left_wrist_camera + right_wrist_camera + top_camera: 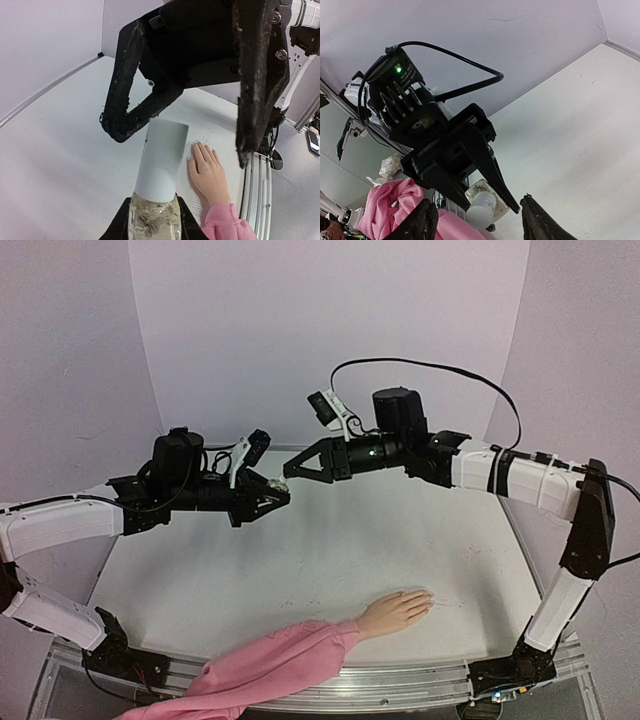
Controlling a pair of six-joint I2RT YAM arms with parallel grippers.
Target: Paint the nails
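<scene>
My left gripper (272, 492) is shut on a small bottle with a clear glittery body (152, 220) and a long white cap (162, 160), held in the air above the table. My right gripper (292, 466) is open, its black fingers (125, 100) spread wide just in front of the cap and not touching it. From the right wrist the bottle (482, 207) shows between my right fingertips (537, 220). The peach mannequin hand (395, 610) lies flat near the front edge, its pink sleeve (280, 665) trailing left. Its nails (196, 144) are tiny and barely distinguishable.
The white table (330, 550) has an aluminium rail (400, 680) along the front edge. Lilac walls (330, 320) close in the back and sides. A black cable (440, 368) loops above the right arm.
</scene>
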